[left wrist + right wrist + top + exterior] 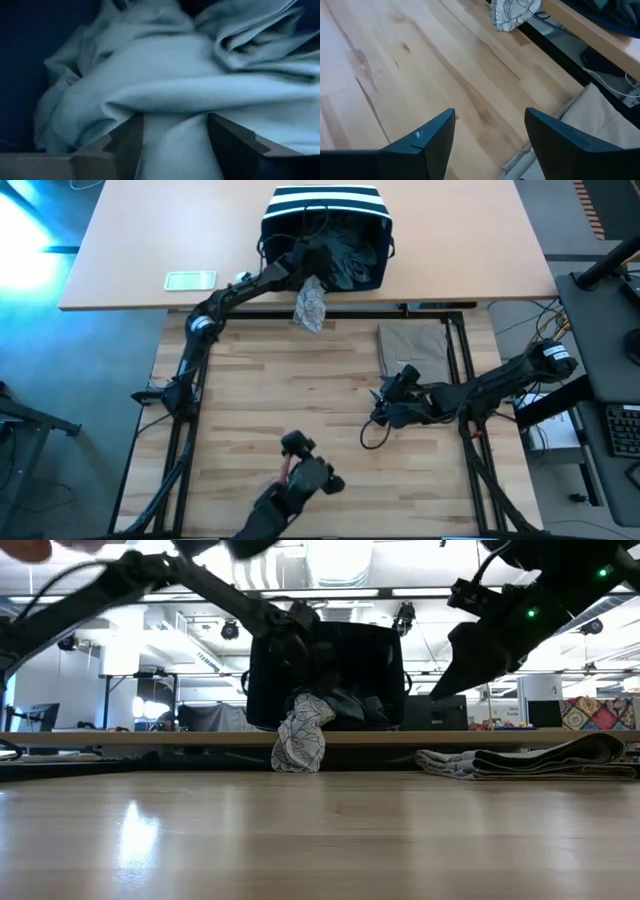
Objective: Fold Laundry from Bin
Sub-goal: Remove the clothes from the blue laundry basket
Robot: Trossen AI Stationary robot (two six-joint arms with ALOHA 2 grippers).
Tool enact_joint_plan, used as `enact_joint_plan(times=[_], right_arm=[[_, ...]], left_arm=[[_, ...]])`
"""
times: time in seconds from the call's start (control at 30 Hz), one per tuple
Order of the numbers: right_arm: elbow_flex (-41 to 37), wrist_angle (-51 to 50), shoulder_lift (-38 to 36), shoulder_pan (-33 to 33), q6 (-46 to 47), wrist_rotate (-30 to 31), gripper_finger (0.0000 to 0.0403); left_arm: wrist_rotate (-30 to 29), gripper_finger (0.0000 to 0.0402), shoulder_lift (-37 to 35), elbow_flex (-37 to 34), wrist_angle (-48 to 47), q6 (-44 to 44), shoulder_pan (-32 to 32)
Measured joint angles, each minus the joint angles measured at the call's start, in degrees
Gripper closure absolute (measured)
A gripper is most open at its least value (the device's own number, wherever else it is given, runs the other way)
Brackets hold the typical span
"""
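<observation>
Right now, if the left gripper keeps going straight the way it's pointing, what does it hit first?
The left gripper points into the bin, fingers open around a fold of the teal-green garment. Going straight on, it would press deeper into that cloth first; what lies behind the cloth is hidden.

Patterned garment (302, 735) hangs from the bin (325, 675); folded tan garment (540, 760) alongside.

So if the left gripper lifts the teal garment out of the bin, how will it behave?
Probably floppy: the teal garment lies in soft, deep folds between the left gripper's fingers. It may drag other laundry along, since a grey-white patterned piece already hangs over the bin's edge. It looks unlikely to slip.
</observation>
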Motion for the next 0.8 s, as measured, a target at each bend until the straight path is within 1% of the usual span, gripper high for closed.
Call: enact_joint_plan(times=[0.03,0.1,0.13,0.2,0.23,0.27,0.37,0.5,0.67,0.8], right_arm=[[-0.08,-0.11,0.0,0.0,0.0,0.12,0.0168],[-0.13,-0.15,0.0,-0.12,-0.38,0.18,0.0169],[-0.13,-0.09,0.0,-0.19,-0.79,0.19,0.017],[-0.13,-0.07,0.0,-0.6,-1.76,0.23,0.017],[-0.13,-0.07,0.0,-0.95,-2.01,0.21,0.017],[-0.13,-0.1,0.0,-1.3,-2.22,0.23,0.017],[-0.13,-0.14,0.0,-2.13,-2.38,0.29,0.017],[-0.13,-0.14,0.0,-2.49,-4.66,0.25,0.0172],[-0.13,-0.14,-0.02,-2.49,-6.34,0.27,0.0172],[-0.13,-0.26,-0.02,-2.49,-6.54,0.29,0.0175]], left_arm=[[-0.54,0.0212,1.57,2.78,-2.6,-0.44,0.2],[-1.29,0.0252,4.06,7.12,-6.61,-0.73,0.27],[-1.29,0.028,4.91,8.88,-7.79,-0.81,0.24],[-1.22,0.035,5.78,11.46,-9.34,-1.1,-0.15],[-0.9,0.0375,5.8,12.5,-9.88,-1.4,-0.32],[-0.41,0.0386,5.57,13.19,-10.31,-1.87,-0.53],[0.09,0.0394,3.24,14.74,-12.4,-2.25,-1.48],[2.34,0.04,-3.33,14.57,-14.25,-2.32,-3.55],[3.5,0.0401,-13.84,9.2,-16.12,-1.95,-8.12],[3.74,0.0401,-26.27,2.2,-15.49,-1.6,-14.3]])
